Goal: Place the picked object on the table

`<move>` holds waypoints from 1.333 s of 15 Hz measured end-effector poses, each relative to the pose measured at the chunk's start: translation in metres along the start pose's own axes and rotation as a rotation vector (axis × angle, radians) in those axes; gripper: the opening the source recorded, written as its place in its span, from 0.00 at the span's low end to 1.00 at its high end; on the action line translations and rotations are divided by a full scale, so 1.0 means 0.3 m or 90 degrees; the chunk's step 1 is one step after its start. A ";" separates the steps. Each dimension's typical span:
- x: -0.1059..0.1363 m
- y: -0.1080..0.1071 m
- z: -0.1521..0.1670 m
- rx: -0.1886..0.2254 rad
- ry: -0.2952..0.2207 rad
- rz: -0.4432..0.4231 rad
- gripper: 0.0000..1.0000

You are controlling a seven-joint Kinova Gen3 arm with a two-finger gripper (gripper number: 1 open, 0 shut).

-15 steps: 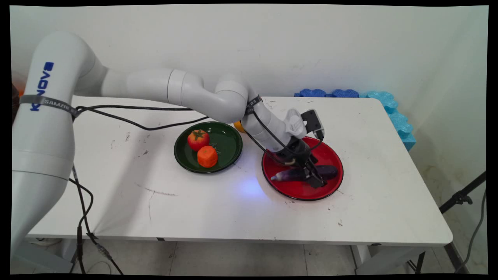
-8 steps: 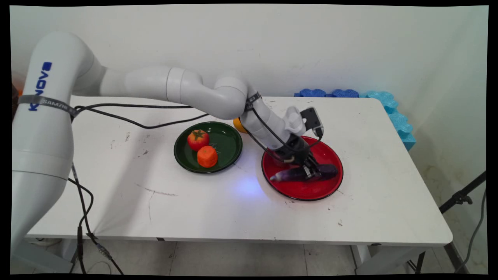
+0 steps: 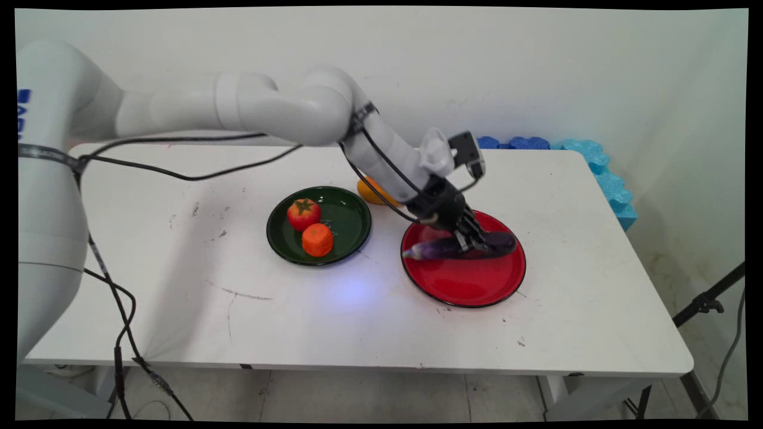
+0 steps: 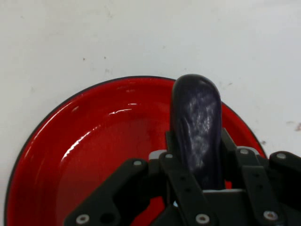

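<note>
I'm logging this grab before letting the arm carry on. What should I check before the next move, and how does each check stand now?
1. Gripper closed on the eggplant: ok; the hand view shows a finger against each side of it.
2. Grip centred along the eggplant: roughly ok; both ends stick out past the gripper.
3. Eggplant clear of the red plate: ok, it looks lifted and hangs about level.
4. Grip firm enough not to slip: cannot tell.
5. Green plate with tomato and carrot piece apart from the arm: ok.
6. Orange fruit behind the arm's cables: close by, partly hidden; clearance cannot tell.
</note>
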 end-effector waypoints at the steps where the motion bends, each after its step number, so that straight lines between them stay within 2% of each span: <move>1: 0.003 0.004 -0.041 -0.001 0.001 0.002 0.00; 8: -0.053 0.064 -0.259 -0.018 0.002 0.019 0.00; 13: -0.163 0.136 -0.360 -0.034 0.003 0.022 0.00; 20: -0.339 0.211 -0.421 -0.058 -0.001 0.028 0.00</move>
